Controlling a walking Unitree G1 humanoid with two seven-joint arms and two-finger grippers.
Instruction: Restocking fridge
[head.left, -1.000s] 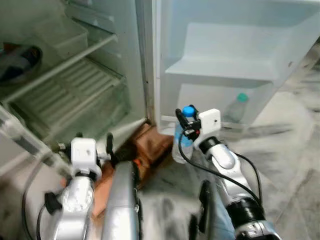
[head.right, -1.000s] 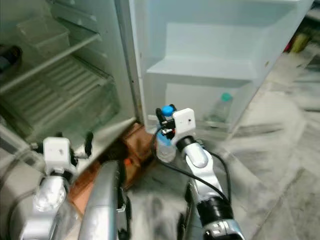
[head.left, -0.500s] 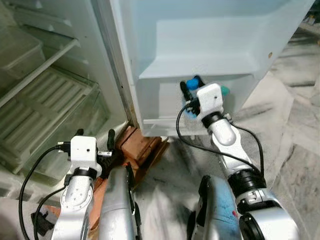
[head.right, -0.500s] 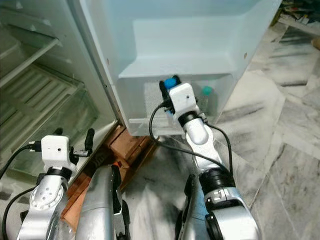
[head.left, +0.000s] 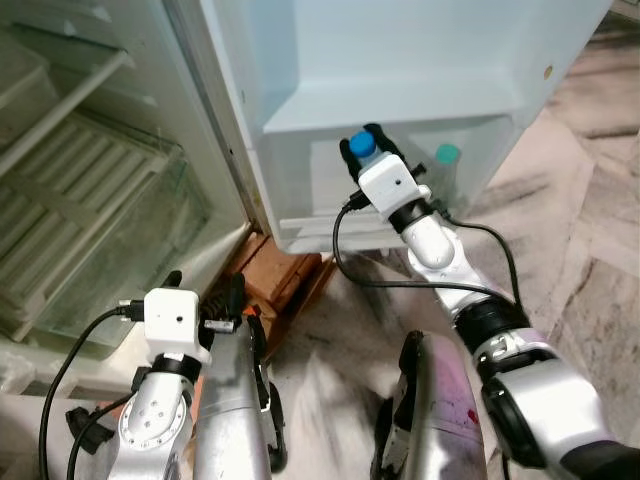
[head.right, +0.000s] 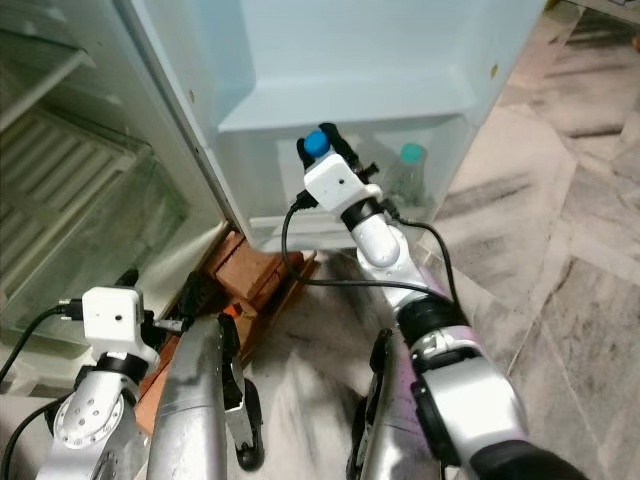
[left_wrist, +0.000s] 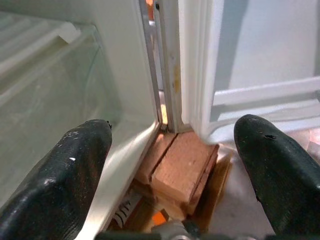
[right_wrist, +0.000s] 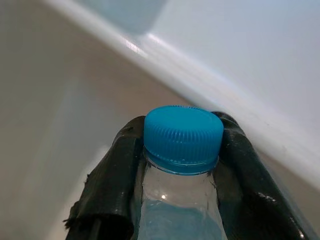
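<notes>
Marble floor lies below an open fridge door whose bottom door shelf (head.left: 330, 215) sits just ahead of the right gripper (head.left: 368, 150), clamped around an upright blue-capped water bottle (right_wrist: 183, 145); left gripper (left_wrist: 172, 150) spread wide, empty, idles low.

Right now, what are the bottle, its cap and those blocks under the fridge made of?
The bottle in the right gripper looks like clear, glossy plastic: you see through it. Its cap looks like blue plastic with fine ridges. The blocks look like reddish-brown wood or brick, matte and rough; I can't tell which.
</notes>
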